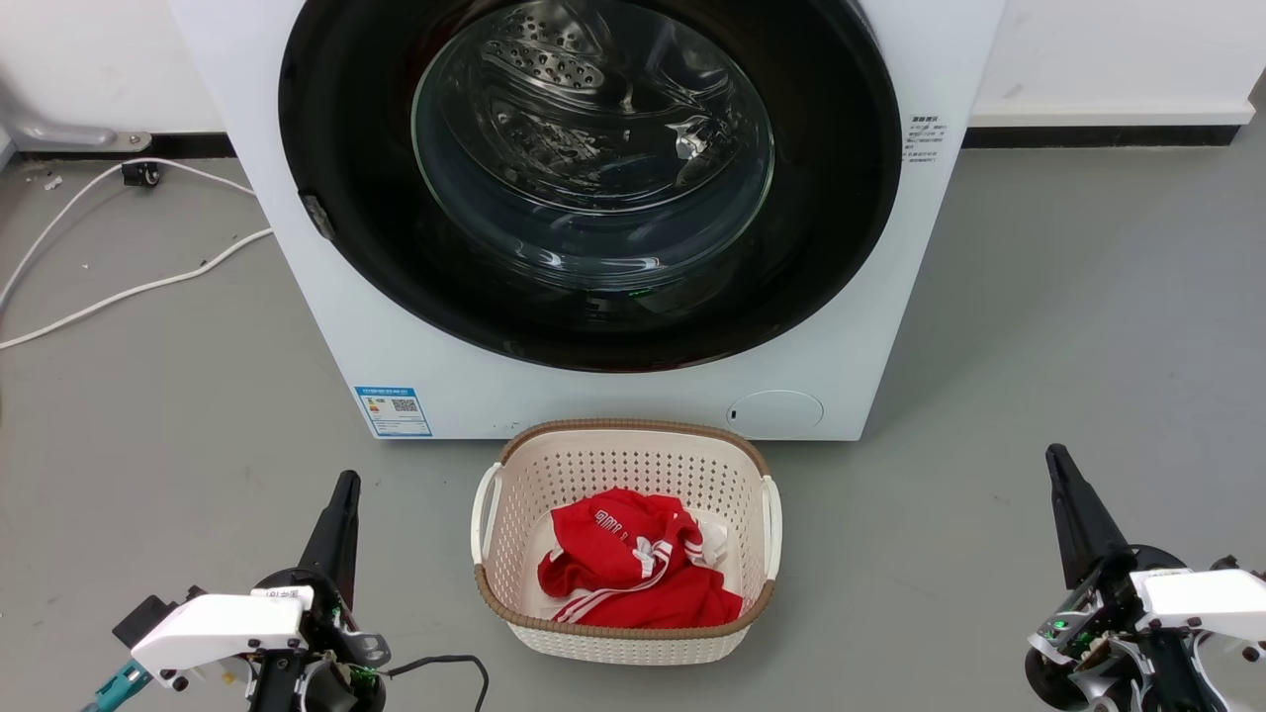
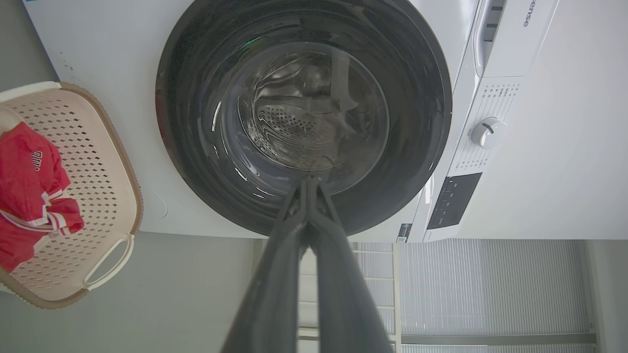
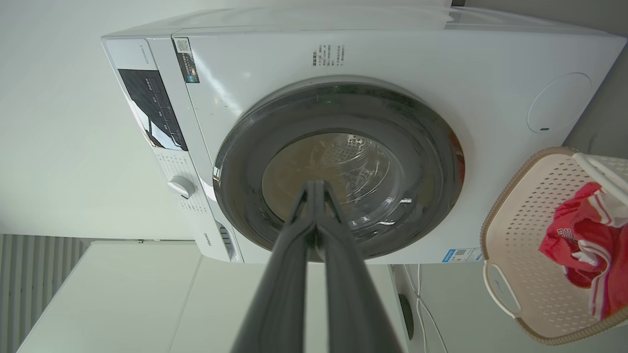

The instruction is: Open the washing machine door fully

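Note:
The white washing machine stands in front of me on the grey floor. Its round glossy black washing machine door lies flush against the front, closed, with the steel drum visible through the clear glass centre. My left gripper is low at the left, shut and empty, well short of the machine. My right gripper is low at the right, also shut and empty. From the left wrist the door fills the middle behind the closed fingertips; from the right wrist the door sits beyond the closed fingertips.
A cream perforated basket holding red clothing stands on the floor right before the machine, between my arms. White cables trail on the floor at the left. A control dial sits on the machine's panel.

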Motion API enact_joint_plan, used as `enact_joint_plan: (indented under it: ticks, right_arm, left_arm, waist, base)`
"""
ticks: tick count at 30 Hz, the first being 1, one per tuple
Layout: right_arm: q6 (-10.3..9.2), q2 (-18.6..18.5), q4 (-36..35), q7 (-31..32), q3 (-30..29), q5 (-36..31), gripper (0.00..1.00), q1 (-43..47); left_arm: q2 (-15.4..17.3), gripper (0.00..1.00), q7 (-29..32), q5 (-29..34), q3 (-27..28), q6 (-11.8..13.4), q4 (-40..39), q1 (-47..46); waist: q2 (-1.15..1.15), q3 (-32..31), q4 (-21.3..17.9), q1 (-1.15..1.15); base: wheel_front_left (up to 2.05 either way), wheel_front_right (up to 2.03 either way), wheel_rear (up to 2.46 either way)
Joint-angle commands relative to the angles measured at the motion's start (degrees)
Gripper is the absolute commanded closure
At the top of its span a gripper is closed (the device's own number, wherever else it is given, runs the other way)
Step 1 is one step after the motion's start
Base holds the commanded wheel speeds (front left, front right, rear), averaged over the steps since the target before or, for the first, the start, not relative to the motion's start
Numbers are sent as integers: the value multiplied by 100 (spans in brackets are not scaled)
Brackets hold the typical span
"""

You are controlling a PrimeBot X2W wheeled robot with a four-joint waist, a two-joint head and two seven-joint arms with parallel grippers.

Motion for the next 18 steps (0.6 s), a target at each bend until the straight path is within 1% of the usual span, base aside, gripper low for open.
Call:
enact_joint_plan:
  ticks: [1,18]
  right_arm:
    - [0,13,6,23,-11,-36,100,-85]
    - [0,29,7,33,-33,-60,100,-87]
  left_arm:
    - [-4,100,10,36,9,-16,9,-53]
    - [-14,100,30,34,27,-16,9,-55]
  waist:
    - [0,0,0,0]
    - [0,0,0,0]
  base:
    - [0,0,0]
    - [0,0,0]
